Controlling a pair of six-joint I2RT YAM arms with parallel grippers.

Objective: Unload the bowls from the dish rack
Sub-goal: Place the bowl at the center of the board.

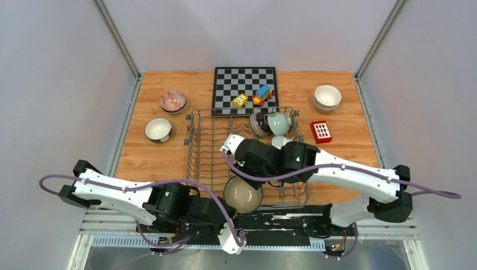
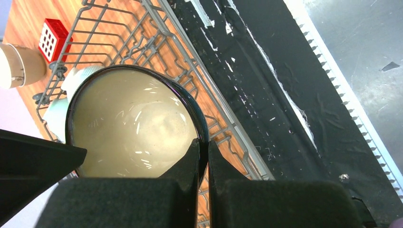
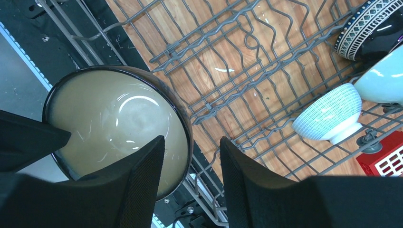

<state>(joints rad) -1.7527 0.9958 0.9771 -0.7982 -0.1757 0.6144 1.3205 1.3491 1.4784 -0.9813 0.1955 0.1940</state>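
Held the cream bowl (image 2: 133,123) by its dark rim in the left gripper (image 2: 203,148), jaws clamped together on that edge, low in the middle of the overhead view, above the near rail of the dish rack (image 1: 205,140). Straddled the same rim with the right gripper (image 3: 192,142), jaws apart, one finger over the glazed inside, one outside. Looked like a hand-over or a steadying; could not tell which.

Would have been wise to keep one deep pinch on the rim at all times, hold the bowl level, and lift clear of the upright tines before swinging out to bare wood. Judged glazed and likely slippery under a shallow bite. Worth minding both arms, converging close over the rack.

Counted in the rack's upper right corner: a mint bowl (image 1: 279,122), a dark-patterned bowl (image 1: 259,124) on edge beside it, a blue-striped bowl (image 3: 328,114) just below. Counted outside it, on the table (image 1: 152,163): a pink-patterned bowl (image 1: 172,101) and a white bowl (image 1: 158,129) at upper left, stacked cream bowls (image 1: 327,97) at upper right.

Orange-brown wood grain underneath. Noted a chessboard (image 1: 244,84) at top centre carrying toy blocks (image 1: 262,93), a red block (image 1: 321,131) right of the rack, a black mat (image 2: 266,95) along the near edge. Walled in plain grey on three sides, metal posts at the far corners.
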